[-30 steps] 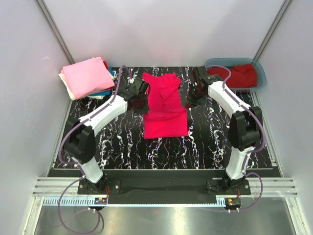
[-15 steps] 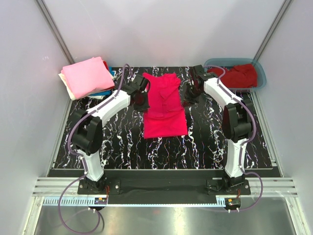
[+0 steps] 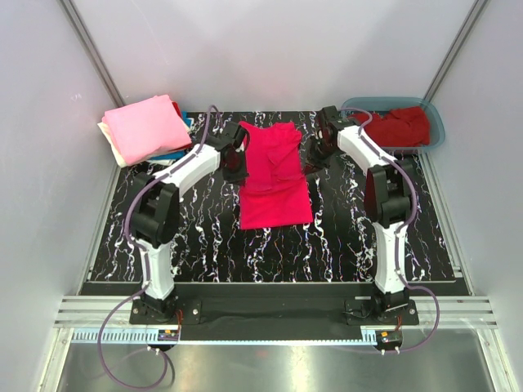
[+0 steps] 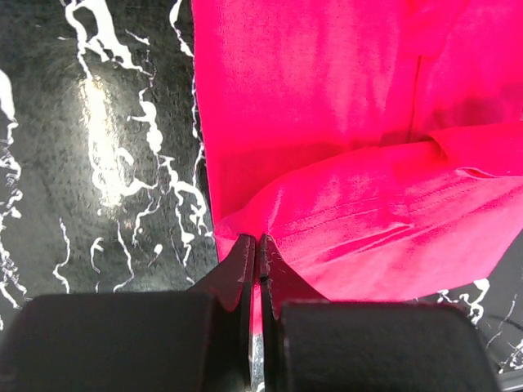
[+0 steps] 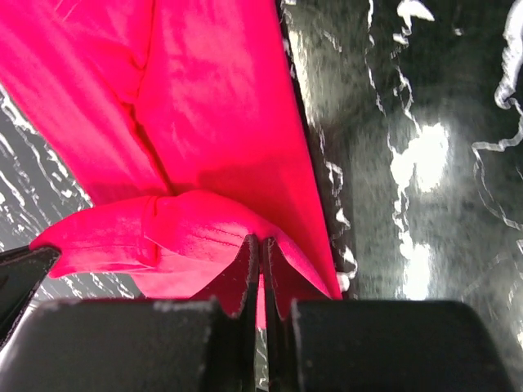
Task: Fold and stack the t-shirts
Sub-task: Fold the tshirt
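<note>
**Position.** The bright pinkish-red t-shirt (image 3: 275, 184) lies flat at the middle of the tabletop (image 3: 204, 237), long axis running near to far. The folded stack (image 3: 147, 126), with a light pink shirt on top, sits at the far left. A darker red shirt (image 3: 400, 126) lies in the teal tub (image 3: 437, 131) at the far right.

**Grip.** The left gripper (image 4: 254, 245) has its jaws closed on a raised fold at the shirt's left edge. The right gripper (image 5: 260, 245) has its jaws closed on the matching fold at the right edge.

**Procedure (judged).** The step in hand appears to be a crosswise fold.
1. Both grippers should travel at equal height and pace.
2. The cloth between them should be held lightly taut, so that no slack bunches.
3. The carried edge should be set down square to the sides.
4. The jaws should open only once the cloth rests on the layer below.
</note>
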